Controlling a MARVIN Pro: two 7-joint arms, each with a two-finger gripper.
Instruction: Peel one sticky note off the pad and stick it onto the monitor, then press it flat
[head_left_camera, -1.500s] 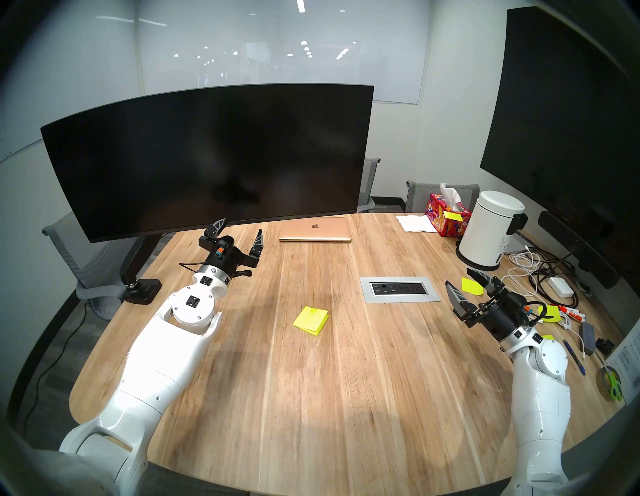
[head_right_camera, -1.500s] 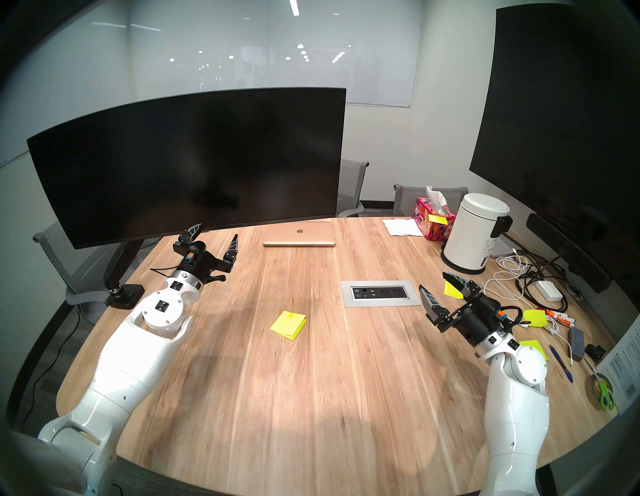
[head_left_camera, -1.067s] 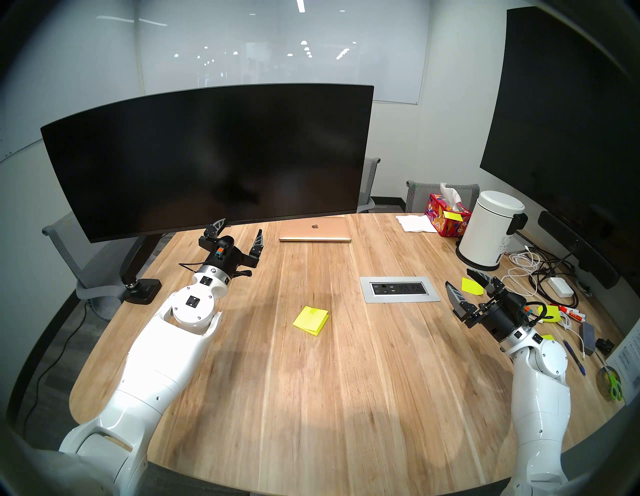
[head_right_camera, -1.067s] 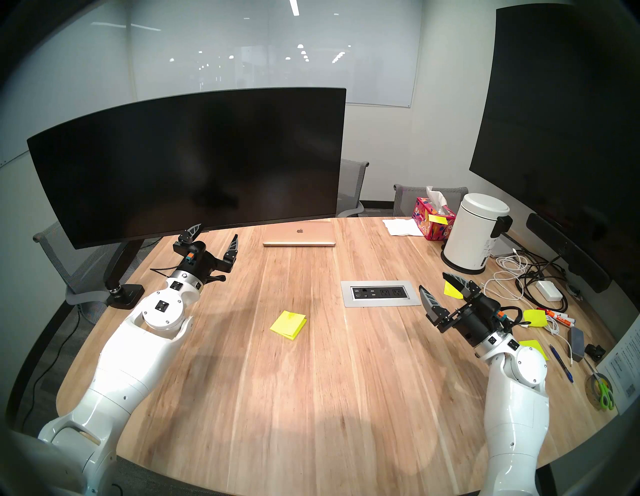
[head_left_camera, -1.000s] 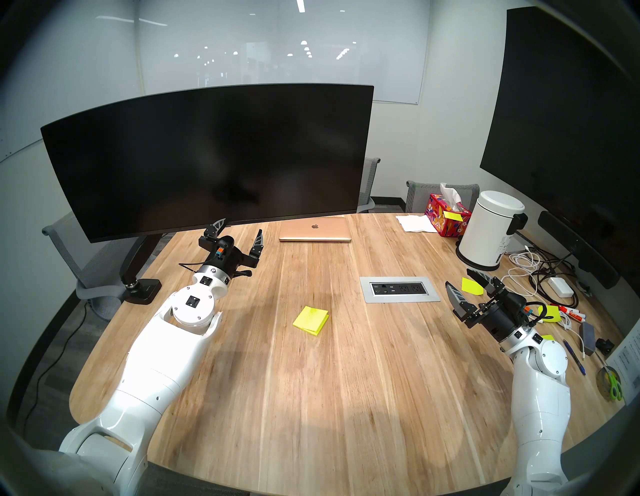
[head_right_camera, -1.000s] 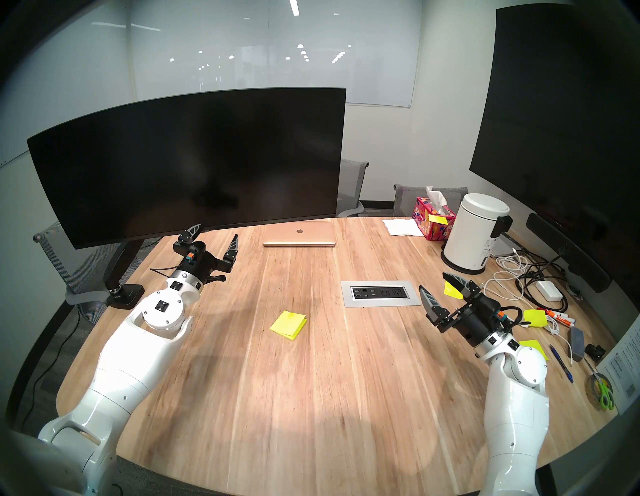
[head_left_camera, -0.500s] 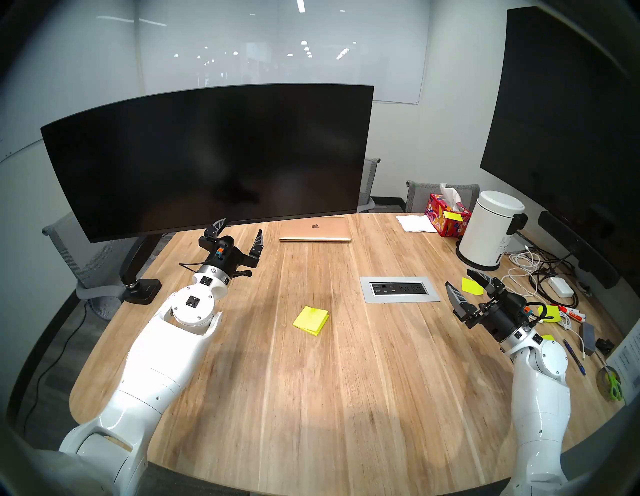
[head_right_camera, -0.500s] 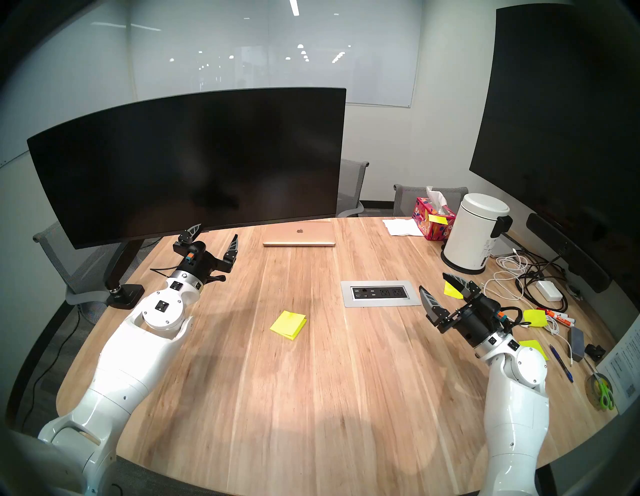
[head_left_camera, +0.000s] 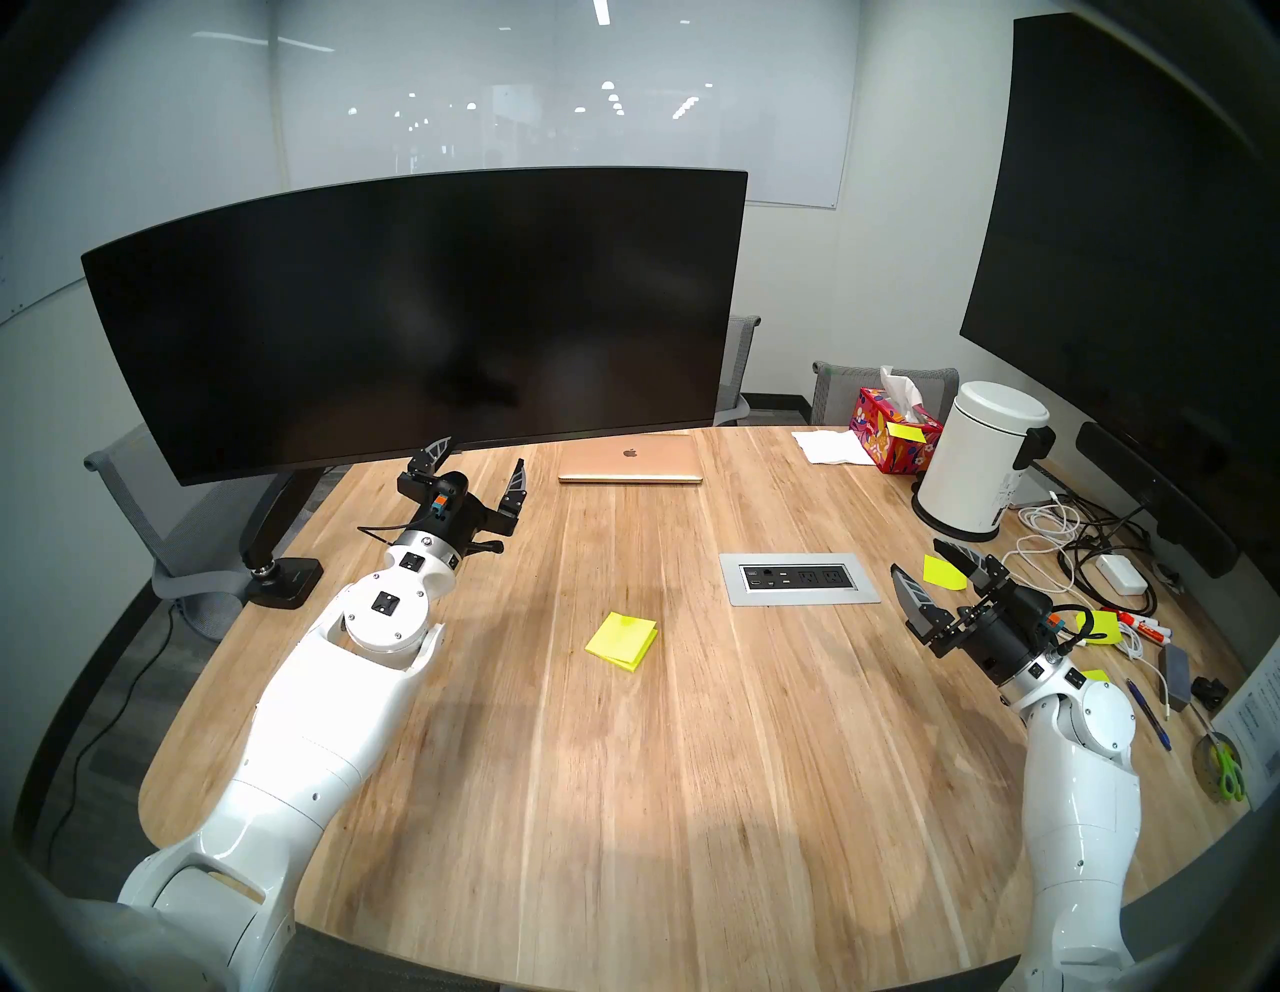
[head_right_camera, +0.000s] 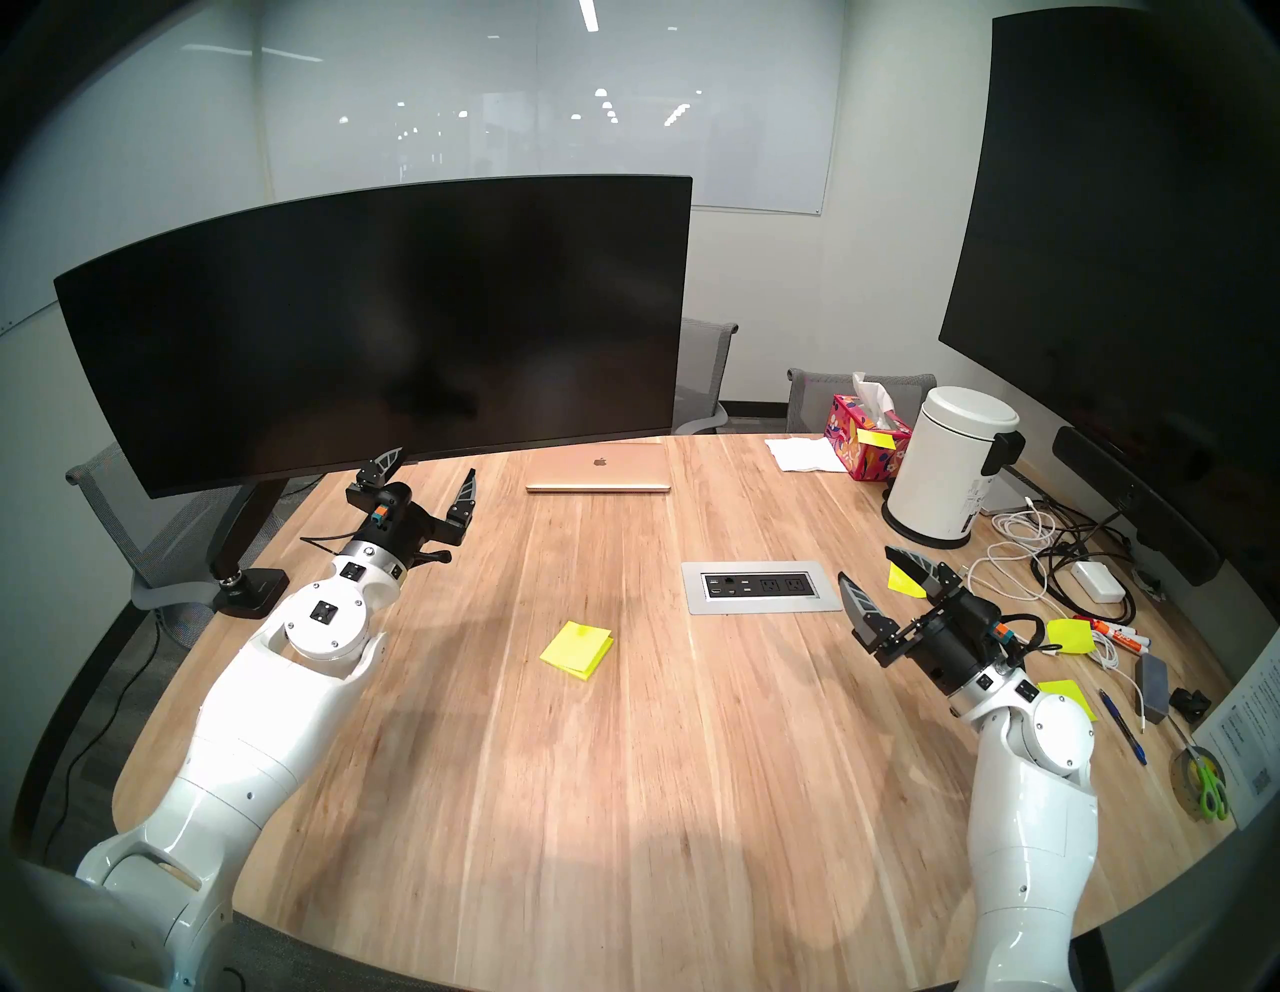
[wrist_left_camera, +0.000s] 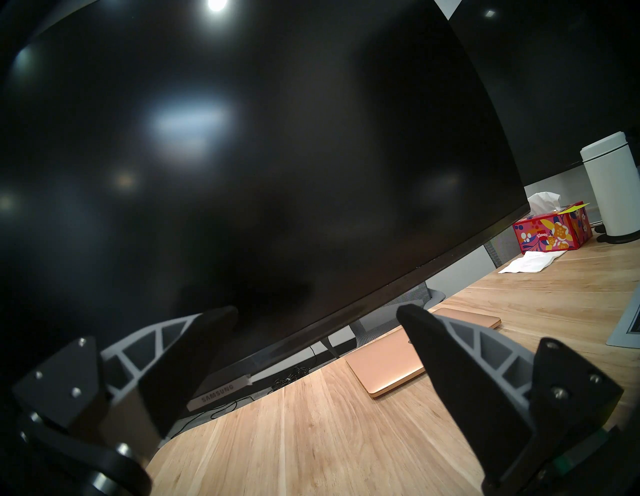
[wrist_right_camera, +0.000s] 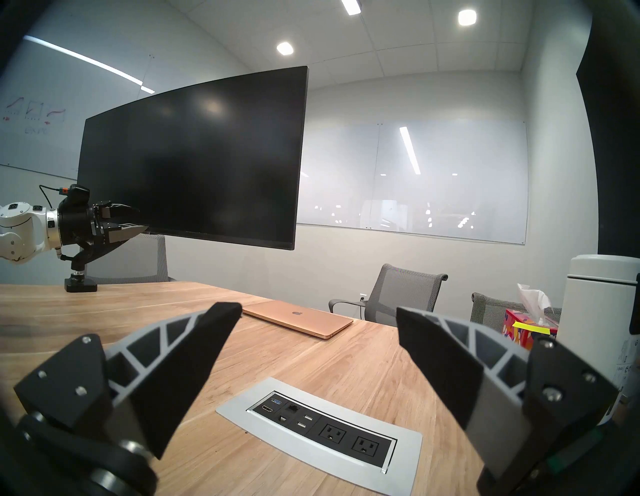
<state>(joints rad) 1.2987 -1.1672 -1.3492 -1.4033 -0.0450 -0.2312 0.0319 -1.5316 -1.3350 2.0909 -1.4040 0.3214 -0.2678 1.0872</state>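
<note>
Both sets of jaws stand spread wide and hold nothing: the left gripper (head_left_camera: 478, 464) hangs just below the bottom edge of the monitor (head_left_camera: 415, 319), its fingers apart from the glass, while the right gripper (head_left_camera: 925, 564) hovers over the table (head_left_camera: 623, 796) near the power outlet panel (head_left_camera: 798, 578) set into the wood. The pad (head_left_camera: 621, 641) lies flat on the table between the two arms, well apart from either, its top sheet slightly lifted; no single note has come off it. Beyond the left gripper a closed laptop (head_left_camera: 630, 458) lies partly under the monitor's right end. At the far right a tissue box (head_left_camera: 893, 433) holds white tissue rising from its slot, with a yellow sheet stuck on top, beside a white lidded bin (head_left_camera: 983, 461) whose contents are hidden. Loose yellow sheets (head_left_camera: 943, 572) lie behind the right gripper, partly covered by its fingers and wrist. Cables, markers and scissors crowd the table's right edge, cut off by the dark rim.
</note>
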